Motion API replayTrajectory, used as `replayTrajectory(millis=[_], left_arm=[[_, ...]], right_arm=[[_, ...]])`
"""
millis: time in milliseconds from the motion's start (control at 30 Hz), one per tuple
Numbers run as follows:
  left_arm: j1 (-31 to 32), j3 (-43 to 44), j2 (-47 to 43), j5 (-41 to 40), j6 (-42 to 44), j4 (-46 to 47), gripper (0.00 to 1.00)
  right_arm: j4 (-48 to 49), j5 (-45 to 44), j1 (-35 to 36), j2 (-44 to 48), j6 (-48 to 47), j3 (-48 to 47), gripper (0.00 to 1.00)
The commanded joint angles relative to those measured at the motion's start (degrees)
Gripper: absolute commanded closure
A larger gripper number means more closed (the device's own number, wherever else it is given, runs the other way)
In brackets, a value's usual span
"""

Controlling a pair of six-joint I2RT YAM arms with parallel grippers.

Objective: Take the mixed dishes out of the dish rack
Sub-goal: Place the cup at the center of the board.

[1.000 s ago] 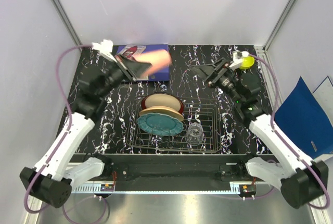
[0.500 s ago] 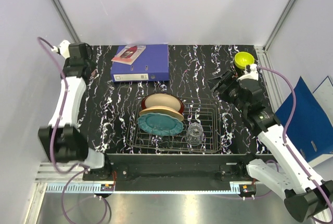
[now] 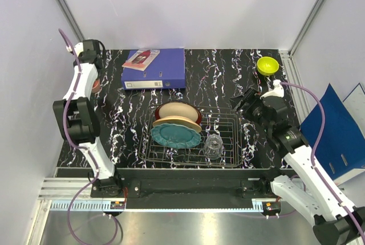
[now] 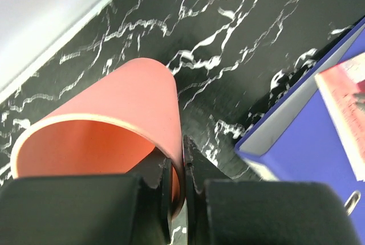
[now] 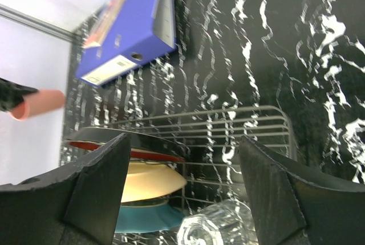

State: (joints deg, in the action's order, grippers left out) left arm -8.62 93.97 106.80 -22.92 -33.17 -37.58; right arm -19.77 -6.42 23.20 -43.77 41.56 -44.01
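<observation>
My left gripper (image 4: pixel 183 165) is shut on the rim of the salmon-pink cup (image 4: pixel 114 119) at the table's far left back (image 3: pixel 94 83), left of the binder. My right gripper (image 3: pixel 245 101) is open and empty above the right back corner of the wire dish rack (image 3: pixel 228 125). In the rack lean the red-rimmed plate (image 3: pixel 178 110), the cream-yellow plate (image 3: pixel 177 124) and the teal plate (image 3: pixel 175 135), with the glass tumbler (image 3: pixel 213 145) to their right. The right wrist view shows the plates (image 5: pixel 151 179), the tumbler (image 5: pixel 217 228) and the cup (image 5: pixel 43 102). The yellow-green bowl (image 3: pixel 267 65) stands on the table at the back right.
A blue ring binder (image 3: pixel 157 68) lies at the back middle and shows in the left wrist view (image 4: pixel 308 142). A blue folder (image 3: pixel 336 131) stands outside the table on the right. White walls close the back and sides.
My left arm has swung the cup from over the binder to the far left back. My right gripper has come down from over the table behind the rack toward the rack's right back corner.
</observation>
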Motion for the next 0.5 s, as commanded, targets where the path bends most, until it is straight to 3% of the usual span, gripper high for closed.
replayTrajectory(millis=[0,267,467], left_arm=[[-0.1,5.0,4.0,-0.7,2.5,-0.1,1.0],[-0.3,11.3,11.4,4.5,-0.3,-7.7,1.0],[-0.7,11.2,12.5,6.7,-0.9,-7.9,1.0]], right_arm=[[0.9,-0.2,-0.1,-1.3,-0.3,0.9,0.15],[0.9,-1.7,0.0,-3.1,-1.5,-0.6,0.12],[1.9,0.0,-0.1,-4.7,-1.0,-0.4,0.1]])
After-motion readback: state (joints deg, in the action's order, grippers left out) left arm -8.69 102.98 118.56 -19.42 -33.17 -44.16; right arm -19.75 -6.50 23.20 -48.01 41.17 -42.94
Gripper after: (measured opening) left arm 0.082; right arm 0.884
